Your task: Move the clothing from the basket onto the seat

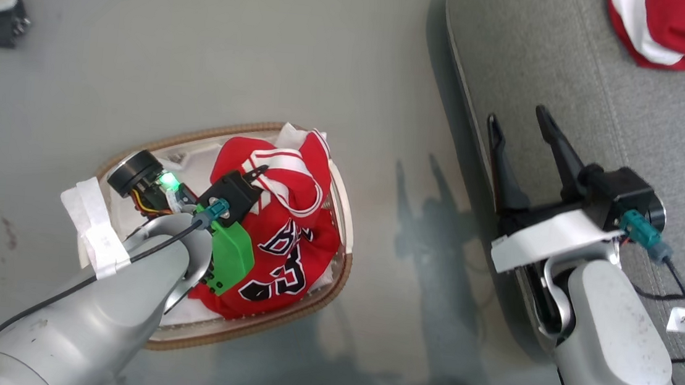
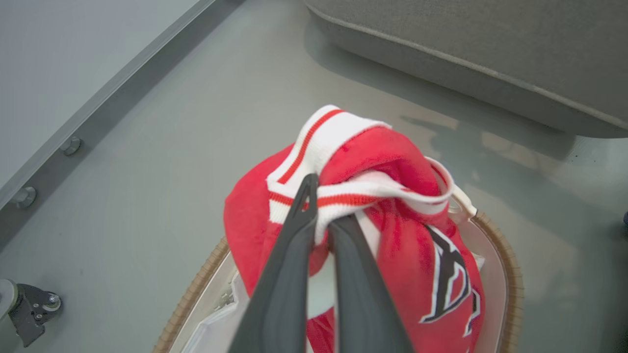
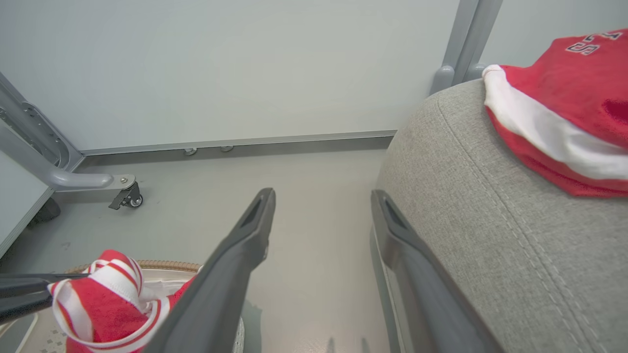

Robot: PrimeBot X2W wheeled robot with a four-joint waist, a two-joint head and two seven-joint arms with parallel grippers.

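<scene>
Clothing in the basket [image 1: 345, 267], a red jersey [image 1: 289, 237], is pinched at its striped trim between the jaws of the left gripper [image 2: 323, 206], while the right gripper [image 1: 516, 119] is spread empty by the seat [image 1: 576, 70]; that thin bite may slip once the jersey's weight hangs below the jaws.
</scene>
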